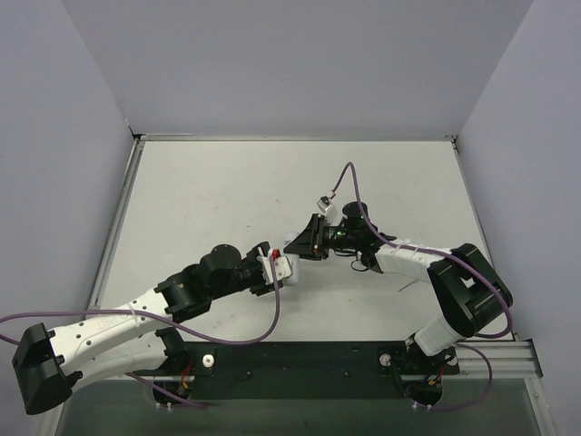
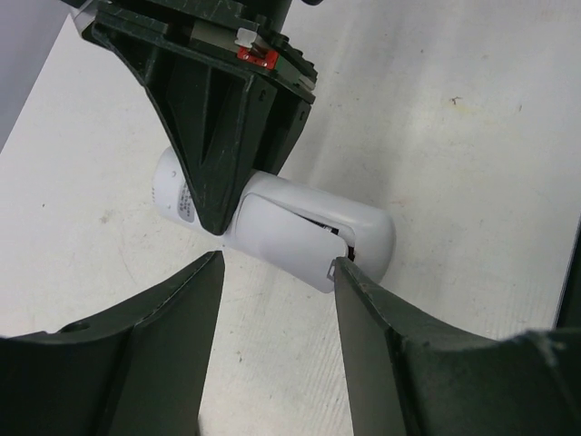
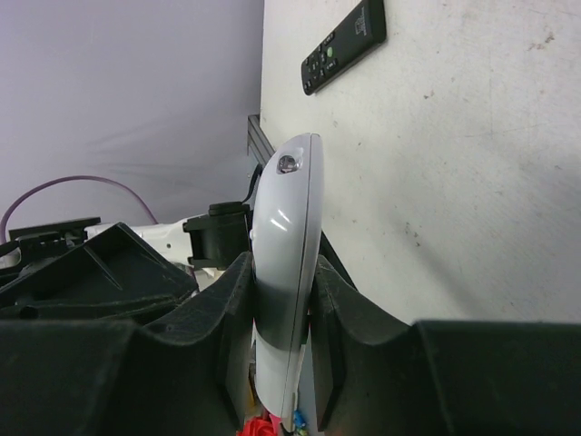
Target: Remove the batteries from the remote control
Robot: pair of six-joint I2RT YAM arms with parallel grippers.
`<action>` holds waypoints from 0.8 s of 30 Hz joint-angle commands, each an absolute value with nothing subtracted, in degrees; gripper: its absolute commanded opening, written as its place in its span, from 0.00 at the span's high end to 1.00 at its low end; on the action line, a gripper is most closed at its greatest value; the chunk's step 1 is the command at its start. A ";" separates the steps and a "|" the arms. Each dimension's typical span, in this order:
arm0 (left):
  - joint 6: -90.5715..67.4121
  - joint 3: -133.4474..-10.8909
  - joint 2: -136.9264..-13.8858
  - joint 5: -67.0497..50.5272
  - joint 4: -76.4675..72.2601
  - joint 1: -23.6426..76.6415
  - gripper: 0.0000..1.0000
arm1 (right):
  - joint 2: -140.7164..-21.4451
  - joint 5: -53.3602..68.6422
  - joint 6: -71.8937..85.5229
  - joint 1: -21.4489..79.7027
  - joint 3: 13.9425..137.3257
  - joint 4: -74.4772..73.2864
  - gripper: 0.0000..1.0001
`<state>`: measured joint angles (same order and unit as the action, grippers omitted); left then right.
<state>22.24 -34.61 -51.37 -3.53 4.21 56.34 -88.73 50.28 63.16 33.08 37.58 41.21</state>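
A white remote (image 2: 309,227) is held off the table, clamped edge-on between my right gripper's (image 3: 283,300) fingers (image 3: 359,309). It also shows in the right wrist view (image 3: 286,227) and in the top view (image 1: 287,267). Its back cover (image 2: 281,241) is slightly lifted, with a dark slit along its edge. My left gripper (image 2: 277,263) is open right beside the remote, and its right fingertip (image 2: 349,272) touches the cover's corner. In the top view the left gripper (image 1: 275,270) and right gripper (image 1: 301,245) meet at the table's middle. The batteries are hidden.
A black remote (image 3: 345,44) lies flat on the white table (image 1: 227,191), beyond the white one in the right wrist view. Grey walls close the table's left, far and right sides. Purple cables trail from both arms.
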 commanded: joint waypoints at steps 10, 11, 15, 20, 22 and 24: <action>22.33 -35.59 -56.42 7.64 -0.09 55.72 0.39 | -88.94 54.50 64.34 29.37 33.58 44.56 1.00; 21.89 -35.60 -56.86 7.99 -0.09 55.64 0.38 | -88.86 53.71 64.34 28.57 33.05 44.21 1.00; 20.66 -35.77 -60.11 7.83 -0.18 55.55 0.35 | -89.91 51.42 61.45 24.53 31.90 41.24 1.00; 18.11 -39.72 -67.32 7.91 3.60 55.63 0.38 | -92.72 48.61 56.17 21.54 33.66 32.89 1.00; 17.40 -40.43 -68.72 8.35 4.13 55.46 0.38 | -92.99 46.41 53.80 20.66 34.36 30.60 1.00; 16.44 -40.78 -68.91 8.35 3.96 55.28 0.38 | -92.73 43.96 51.60 20.48 35.24 26.73 1.00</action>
